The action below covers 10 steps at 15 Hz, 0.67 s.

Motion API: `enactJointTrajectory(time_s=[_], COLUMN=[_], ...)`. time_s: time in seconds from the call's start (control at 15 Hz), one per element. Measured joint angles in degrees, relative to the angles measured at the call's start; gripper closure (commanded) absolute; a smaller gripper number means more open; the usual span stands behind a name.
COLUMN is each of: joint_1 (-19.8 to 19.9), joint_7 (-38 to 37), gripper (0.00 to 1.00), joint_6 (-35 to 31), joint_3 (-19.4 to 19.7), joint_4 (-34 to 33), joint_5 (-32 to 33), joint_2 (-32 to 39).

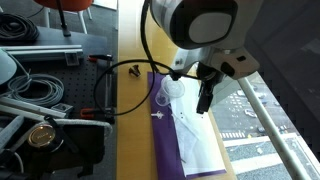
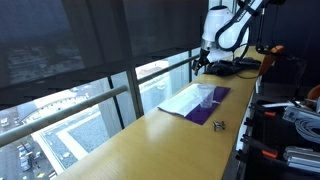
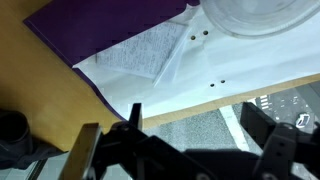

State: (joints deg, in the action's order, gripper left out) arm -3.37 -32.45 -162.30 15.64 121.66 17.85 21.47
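Observation:
My gripper [image 3: 195, 128] is open, its two dark fingers [image 3: 256, 118] spread wide with nothing between them. It hovers over the table's window-side edge, just past a white sheet [image 3: 150, 80] that lies on a purple mat [image 3: 90, 35]. A clear plastic cup [image 3: 250, 15] stands on the sheet, ahead of the fingers. In both exterior views the gripper [image 1: 205, 97] [image 2: 200, 63] hangs beside the cup [image 1: 172, 93] [image 2: 205, 93], apart from it, at the edge of the mat [image 1: 160, 135] [image 2: 215, 103].
The wooden table [image 1: 128, 130] [image 2: 150, 140] runs along a window [image 1: 275, 110]. Black cables and a clamp [image 1: 100, 62] lie at its other side, with a cluttered shelf [image 1: 35, 100] beyond. A small black part [image 2: 219, 125] lies next to the mat.

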Motion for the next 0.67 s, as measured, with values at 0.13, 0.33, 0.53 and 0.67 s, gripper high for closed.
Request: enactJointTrajectory(time_s=[0.13, 0.33, 0.53, 0.67], joint_1=[-0.1, 2.09, 7.27, 9.93], joint_7=[-0.05, 3.12, 8.64, 10.54], gripper=[0.0, 0.0, 0.0, 0.0], joint_6=[0.08, 0.75, 3.44, 5.25], joint_3=[0.29, -1.4, -4.79, -5.26], joint_4=[-0.45, -1.45, -3.63, -5.67], joint_5=[-1.43, -10.3, -21.3, -25.19], joint_2=[0.21, 0.28, 0.3, 1.0])
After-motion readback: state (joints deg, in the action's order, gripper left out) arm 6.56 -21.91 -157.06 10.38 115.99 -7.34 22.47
